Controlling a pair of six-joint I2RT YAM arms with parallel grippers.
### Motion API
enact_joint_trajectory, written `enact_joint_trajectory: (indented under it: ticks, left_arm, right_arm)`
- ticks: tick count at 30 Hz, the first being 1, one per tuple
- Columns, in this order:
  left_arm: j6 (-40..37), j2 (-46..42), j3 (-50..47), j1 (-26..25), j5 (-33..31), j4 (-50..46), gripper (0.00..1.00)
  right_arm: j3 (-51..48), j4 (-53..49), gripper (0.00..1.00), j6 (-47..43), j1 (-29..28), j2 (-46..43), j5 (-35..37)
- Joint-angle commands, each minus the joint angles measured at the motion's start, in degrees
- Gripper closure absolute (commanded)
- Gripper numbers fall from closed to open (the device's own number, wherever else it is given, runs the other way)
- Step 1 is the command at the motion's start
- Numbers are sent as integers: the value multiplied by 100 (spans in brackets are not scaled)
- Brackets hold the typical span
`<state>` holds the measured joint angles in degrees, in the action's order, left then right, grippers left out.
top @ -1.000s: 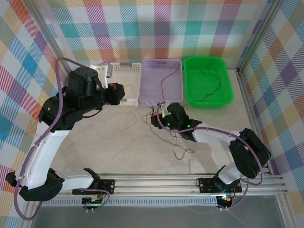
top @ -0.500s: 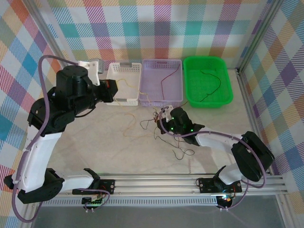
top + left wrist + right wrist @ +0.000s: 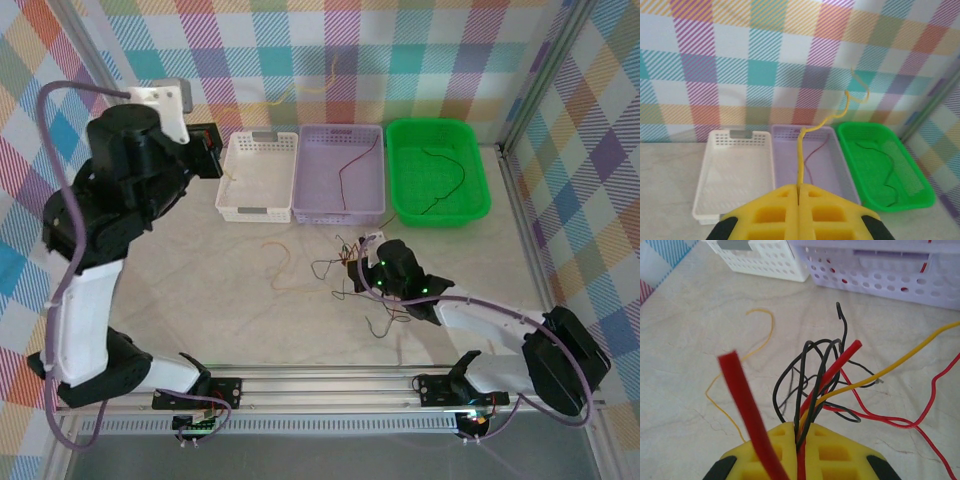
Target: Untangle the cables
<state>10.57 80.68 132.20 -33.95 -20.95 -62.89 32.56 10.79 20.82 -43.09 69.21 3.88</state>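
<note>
Top view: I judge one strand is being pulled free. My left gripper is raised high; my right gripper sits low on the tangle.

Left wrist: the fingers are clenched on a yellow cable rising beyond them.

Right wrist: the fingers clamp black, red and yellow cables.

Next, probably the white basket.

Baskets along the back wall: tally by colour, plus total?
White basket: 1
Lilac basket: 1
Green basket: 1
Total: 3
</note>
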Motion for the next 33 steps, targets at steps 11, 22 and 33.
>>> enact_joint_trajectory:
  ticks: [11,22,33]
  left_arm:
    - [6,866,-607,1169,-464,568,100]
    - [111,1718,-1268,1577,-498,965,100]
    - [277,3079,-1055,1802,-421,1010,100]
  right_arm:
    - [138,-791,100,224,38,-1280,-530]
    - [224,-1136,100,313,29,-1778,-843]
    - [374,-1434,100,355,13,-2023,-1107]
